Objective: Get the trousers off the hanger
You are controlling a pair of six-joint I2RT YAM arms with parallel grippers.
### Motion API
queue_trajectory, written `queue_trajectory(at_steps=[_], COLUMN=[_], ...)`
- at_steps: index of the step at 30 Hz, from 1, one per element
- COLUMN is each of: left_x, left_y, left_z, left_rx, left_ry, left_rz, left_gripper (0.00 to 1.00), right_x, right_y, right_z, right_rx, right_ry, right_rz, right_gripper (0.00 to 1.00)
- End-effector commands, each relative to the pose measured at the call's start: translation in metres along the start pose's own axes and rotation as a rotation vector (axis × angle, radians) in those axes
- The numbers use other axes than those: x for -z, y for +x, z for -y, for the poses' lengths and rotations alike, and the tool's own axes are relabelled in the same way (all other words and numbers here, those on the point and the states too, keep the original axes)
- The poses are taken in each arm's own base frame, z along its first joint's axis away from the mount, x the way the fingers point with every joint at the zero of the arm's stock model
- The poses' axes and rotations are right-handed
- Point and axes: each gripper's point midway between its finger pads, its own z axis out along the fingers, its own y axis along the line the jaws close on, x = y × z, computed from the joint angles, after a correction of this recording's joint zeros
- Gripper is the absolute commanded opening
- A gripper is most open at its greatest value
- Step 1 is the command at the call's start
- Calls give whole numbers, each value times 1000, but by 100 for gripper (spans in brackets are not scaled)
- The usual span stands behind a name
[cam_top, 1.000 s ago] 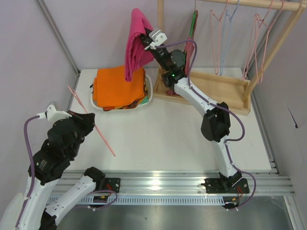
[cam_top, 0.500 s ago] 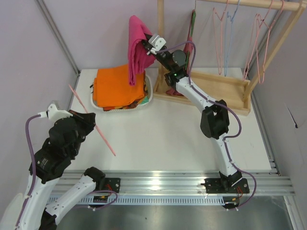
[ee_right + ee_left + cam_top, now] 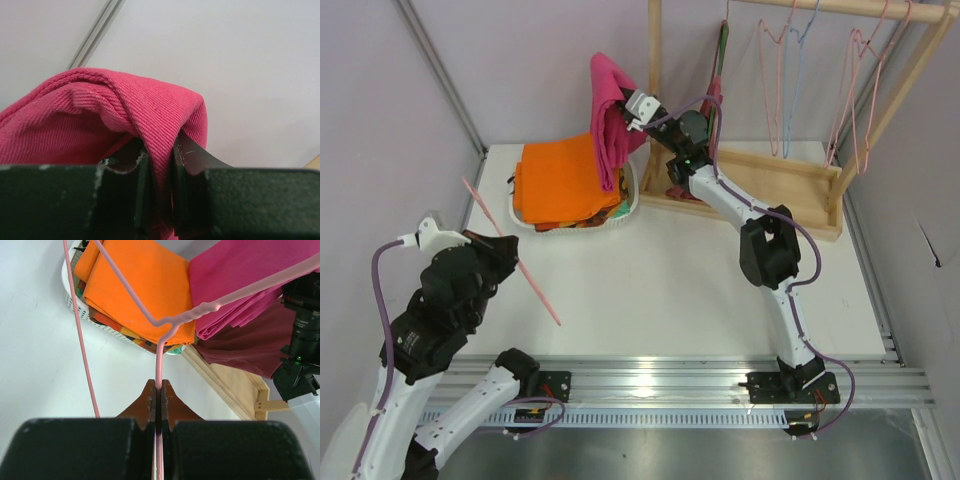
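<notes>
The bright magenta trousers (image 3: 605,110) hang in the air over the right end of the basket, off the hanger. My right gripper (image 3: 626,106) is shut on a fold at their top; in the right wrist view the twill fabric (image 3: 125,100) fills the gap of that gripper (image 3: 160,155). The thin light-pink hanger (image 3: 520,262) is bare and sticks out from my left gripper (image 3: 500,250) at the left of the table. In the left wrist view this gripper (image 3: 158,390) is shut on the hanger's wire (image 3: 159,360), with the trousers (image 3: 235,285) beyond.
A white basket (image 3: 632,185) holds the orange folded cloth (image 3: 560,180) at the back left. A wooden rack (image 3: 770,180) stands at the back right with green (image 3: 723,45), pink (image 3: 775,70) and light-blue (image 3: 798,60) hangers. A maroon garment (image 3: 245,340) hangs on the green hanger.
My right gripper has come down a little with the trousers, whose lower end now hangs closer to the basket. The left arm and hanger have not moved.
</notes>
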Motion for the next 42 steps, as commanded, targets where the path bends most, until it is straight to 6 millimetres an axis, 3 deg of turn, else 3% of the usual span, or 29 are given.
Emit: queue_trajectory(at_steps=[1,8,19,25,29,39,42], left_x=[-4,-6,-10,-12,-11,-9,-9], left_y=[-6,-5,-8,-10,-11,-12,-13], left_z=[5,5,13,16,16,13,13], left_rx=[2,1,-22,-38,-42,-44,-43], left_ry=[7,9,24,33,32,29,30], left_rz=[32,31,39,44,48,55,56], left_gripper=[1,1,1,1,1,2,2], right_x=[-9,-6,-11,-12,-14,-2,3], right_y=[-123,-113,-147,-157,-153,-116,-115], right_z=[70,71,97,101,97,82,83], right_rx=[292,333,464,519,561,660,672], right_ry=[132,145,249,242,200,111,109], right_rz=[225,199,252,266,252,165,162], right_gripper=[0,0,0,0,0,0,0])
